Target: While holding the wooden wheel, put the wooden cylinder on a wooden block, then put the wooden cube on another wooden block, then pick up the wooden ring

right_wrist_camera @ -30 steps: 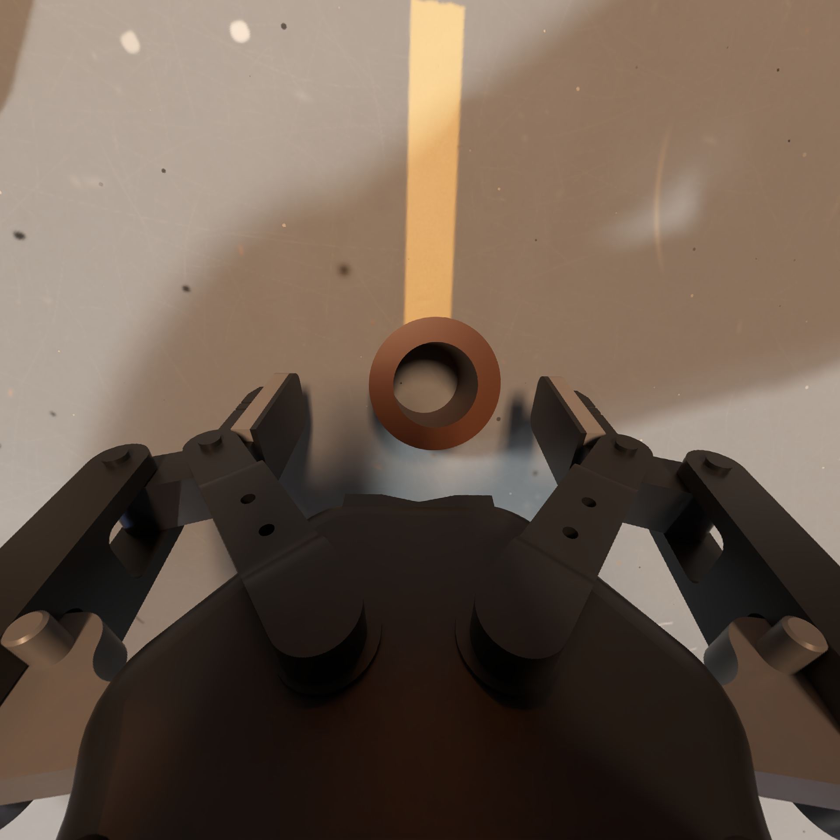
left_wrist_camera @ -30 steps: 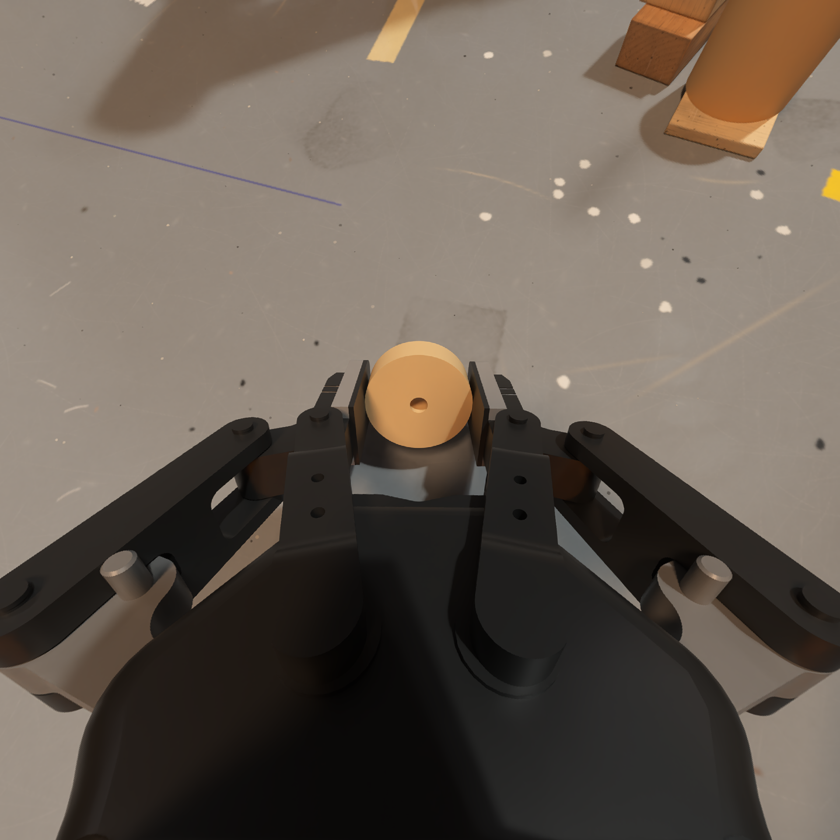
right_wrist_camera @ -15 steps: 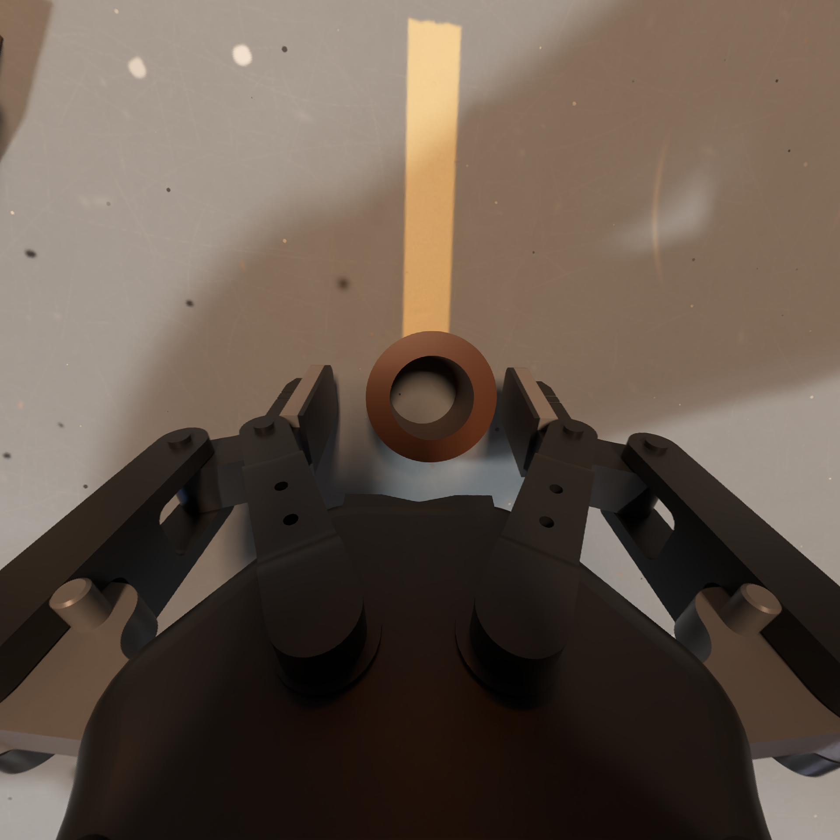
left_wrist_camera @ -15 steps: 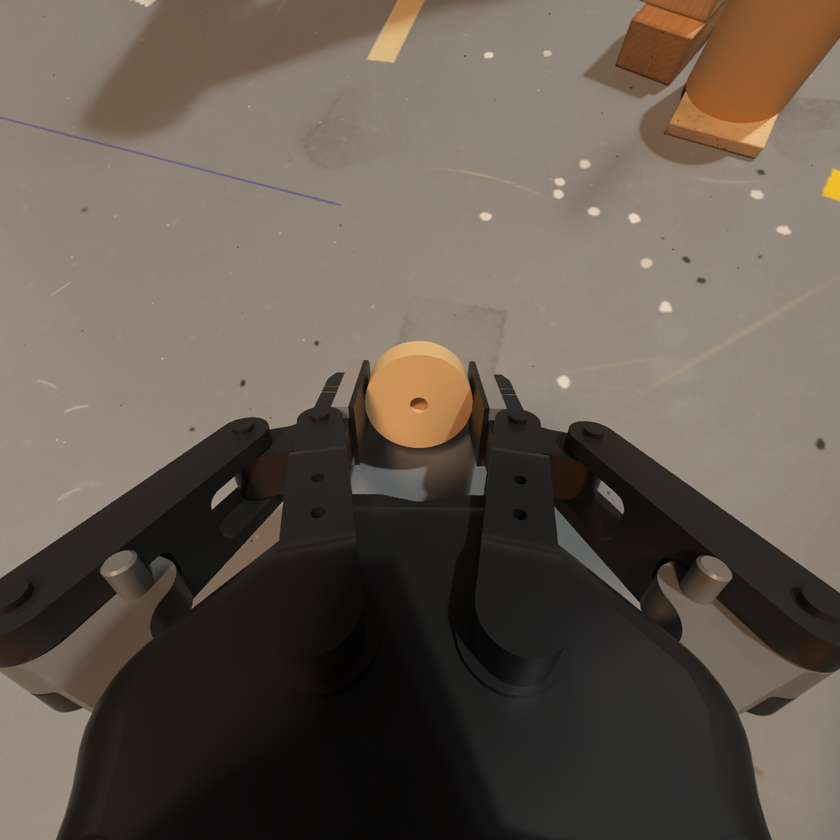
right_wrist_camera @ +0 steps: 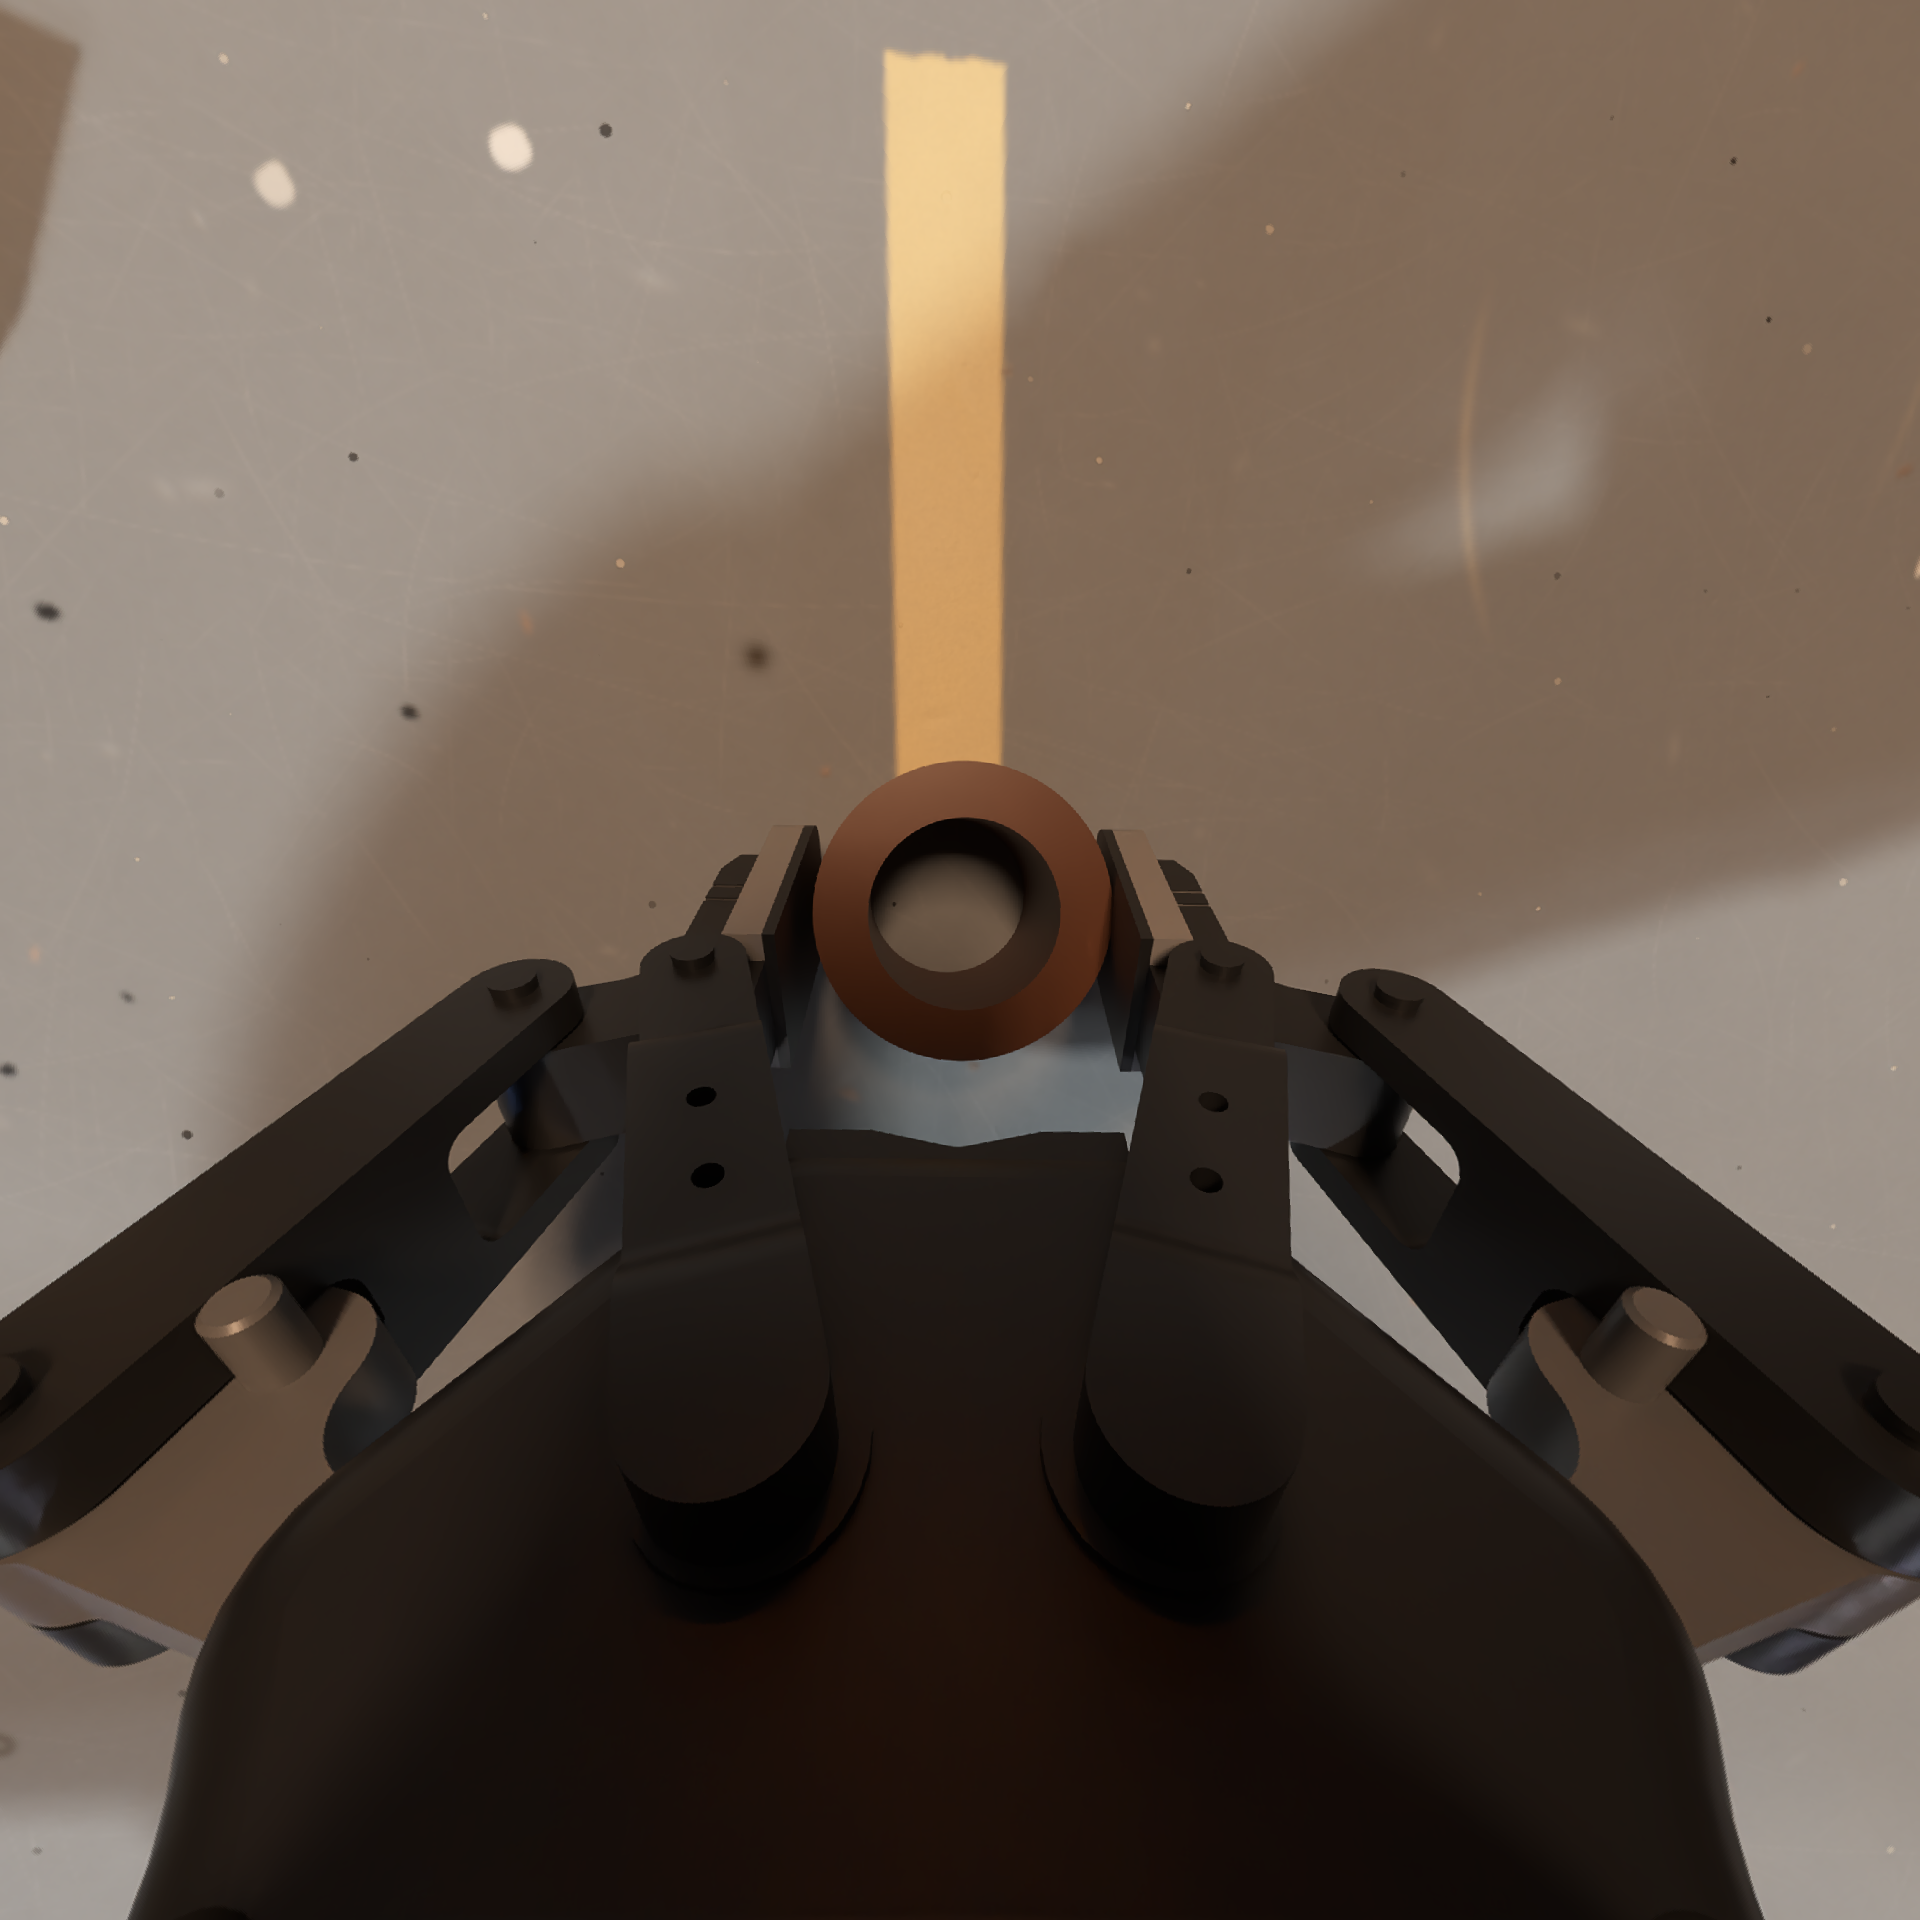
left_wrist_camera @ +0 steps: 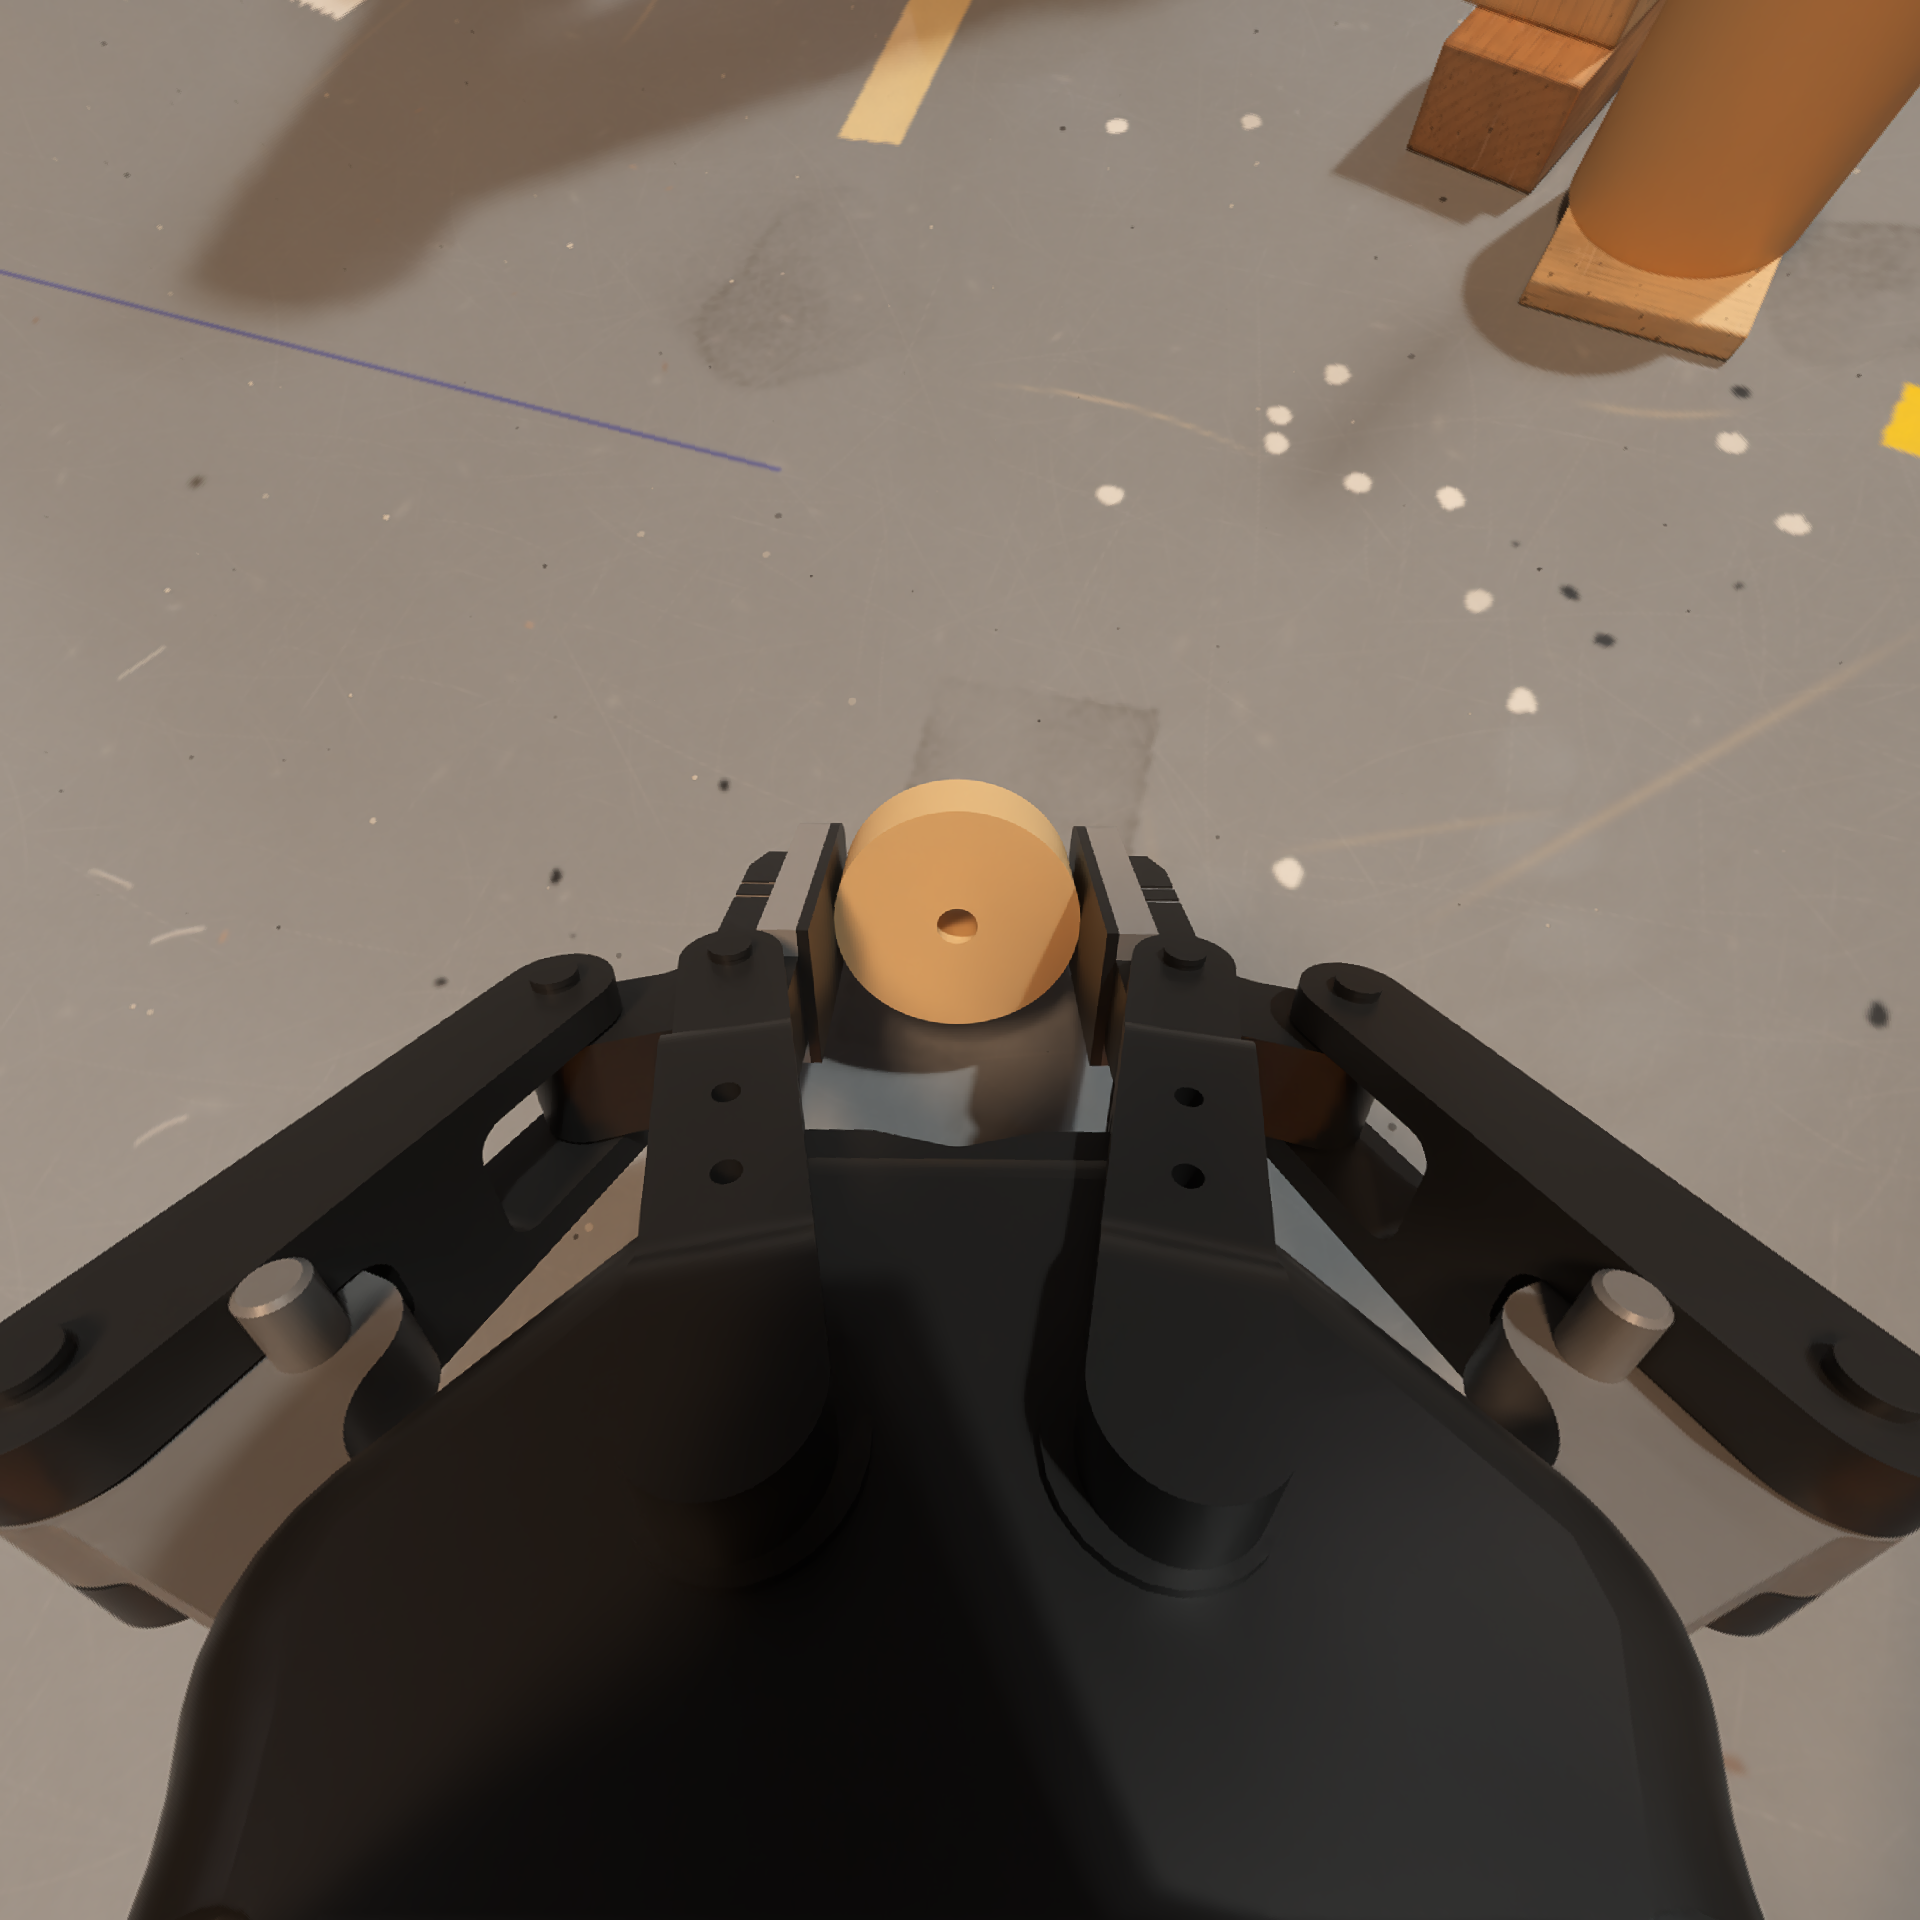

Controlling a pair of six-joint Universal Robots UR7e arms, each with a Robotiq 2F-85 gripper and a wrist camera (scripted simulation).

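My left gripper (left_wrist_camera: 956, 914) is shut on the light wooden wheel (left_wrist_camera: 935, 873), a disc with a small centre hole, held above the grey floor. At the top right of the left wrist view the orange wooden cylinder (left_wrist_camera: 1725, 135) stands on a pale flat wooden block (left_wrist_camera: 1631, 301). A darker wooden block (left_wrist_camera: 1507, 88) lies just behind it. My right gripper (right_wrist_camera: 958, 914) is shut on the dark brown wooden ring (right_wrist_camera: 1081, 925), both pads touching its sides. The wooden cube is partly in view, on the darker block.
A yellow tape strip (right_wrist_camera: 943, 416) runs straight ahead of the ring on the floor. A second tape strip (left_wrist_camera: 902, 73) and a thin blue line (left_wrist_camera: 395, 364) mark the floor in the left wrist view. A blurred brown shape (right_wrist_camera: 26, 177) sits at the right wrist view's top left edge.
My right gripper's fingers have closed from wide open onto the ring. The left gripper and the wheel have not moved.
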